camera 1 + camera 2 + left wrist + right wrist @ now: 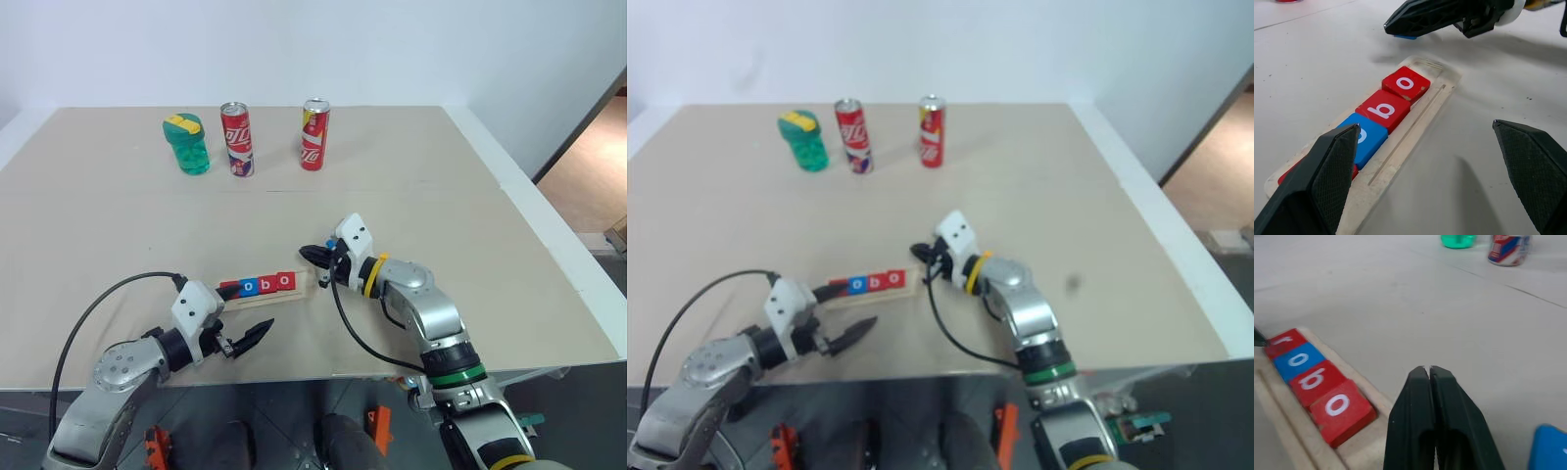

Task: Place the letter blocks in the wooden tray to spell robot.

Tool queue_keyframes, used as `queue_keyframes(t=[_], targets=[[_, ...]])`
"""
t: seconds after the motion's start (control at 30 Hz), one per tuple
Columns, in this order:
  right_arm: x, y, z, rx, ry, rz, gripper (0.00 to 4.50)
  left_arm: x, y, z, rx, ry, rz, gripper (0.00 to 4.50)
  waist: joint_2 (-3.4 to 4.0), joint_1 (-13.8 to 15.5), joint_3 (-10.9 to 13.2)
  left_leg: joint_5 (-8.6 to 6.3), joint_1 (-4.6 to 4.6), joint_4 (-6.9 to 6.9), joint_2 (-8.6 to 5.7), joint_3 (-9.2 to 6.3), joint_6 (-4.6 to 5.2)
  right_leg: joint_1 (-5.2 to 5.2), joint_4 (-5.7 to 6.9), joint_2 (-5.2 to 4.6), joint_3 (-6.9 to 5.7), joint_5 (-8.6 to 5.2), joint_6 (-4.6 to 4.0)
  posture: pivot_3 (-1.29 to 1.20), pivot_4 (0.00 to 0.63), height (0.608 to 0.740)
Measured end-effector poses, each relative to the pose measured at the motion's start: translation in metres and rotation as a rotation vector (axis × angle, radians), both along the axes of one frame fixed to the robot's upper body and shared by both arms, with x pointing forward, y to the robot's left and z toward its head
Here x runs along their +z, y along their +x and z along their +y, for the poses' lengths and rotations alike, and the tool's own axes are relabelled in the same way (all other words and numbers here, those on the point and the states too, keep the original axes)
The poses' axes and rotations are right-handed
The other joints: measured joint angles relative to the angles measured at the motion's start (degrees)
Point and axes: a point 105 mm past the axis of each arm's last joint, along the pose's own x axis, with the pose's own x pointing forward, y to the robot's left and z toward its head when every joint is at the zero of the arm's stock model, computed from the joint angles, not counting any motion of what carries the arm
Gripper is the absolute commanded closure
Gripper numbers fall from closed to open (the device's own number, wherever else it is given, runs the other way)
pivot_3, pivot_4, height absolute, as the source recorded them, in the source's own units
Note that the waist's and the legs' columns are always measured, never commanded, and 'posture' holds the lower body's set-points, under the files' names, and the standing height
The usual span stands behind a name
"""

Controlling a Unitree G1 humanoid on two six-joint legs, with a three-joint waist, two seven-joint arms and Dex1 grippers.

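In the left eye view we are looking at the right gripper (pixel 312 255), whose two black fingers are pressing together with nothing between them; it is hovering just past the right-hand end of the wooden tray (pixel 306 287). The left gripper (pixel 257 335) is sitting near the table's front edge, just in front of the tray's left half, and we are seeing its two dark fingers wide apart here. The tray is lying slightly angled, nearer the front edge than the back edge of the table (pixel 470 235). In it we are reading four letter blocks (pixel 258 285) in a touching row: red, blue, red, red. Near the back edge a green cup (pixel 186 144) and two red cans (pixel 237 139) are standing upright in a line, well apart from the tray.

In the left wrist view we are looking between that gripper's own fingers (pixel 1312 191), which are standing wide apart and holding nothing. The tray's blue o, red b and red o are showing between them, and one empty slot is remaining at the tray's far end. Beyond it the right gripper is hanging closed, with a blue tile (pixel 1404 36) lying on the table just under its tips.

In the right wrist view we are seeing the closed fingers (pixel 1420 421) beside the last red o, the row reading r, o, b, o, and the blue tile lying loose on the table nearby.
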Motion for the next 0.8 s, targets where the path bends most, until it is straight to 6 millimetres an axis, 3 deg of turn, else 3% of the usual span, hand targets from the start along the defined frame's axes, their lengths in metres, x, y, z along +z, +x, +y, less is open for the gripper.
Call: queue_keyframes(t=[0.43,0.8], targets=[[-0.02,-0.014,0.011,0.03,-0.088,0.011,4.39,0.005,0.003,-0.002,-0.016,-0.001,-0.017,0.0,-0.01,0.01,0.0,0.0,-0.01,-0.01,-0.01,0.02,0.0,0.0,-0.01,-0.02,0.01,-0.04,0.02,0.0,0.15,0.74],[-0.021,-0.018,0.018,0.06,-0.094,0.009,4.39,0.003,0.002,-0.002,-0.009,-0.003,-0.013,0.0,-0.01,0.01,0.0,0.0,-0.01,-0.01,-0.01,0.01,0.0,0.0,-0.01,-0.02,0.0,-0.04,0.02,0.0,0.15,0.74]])
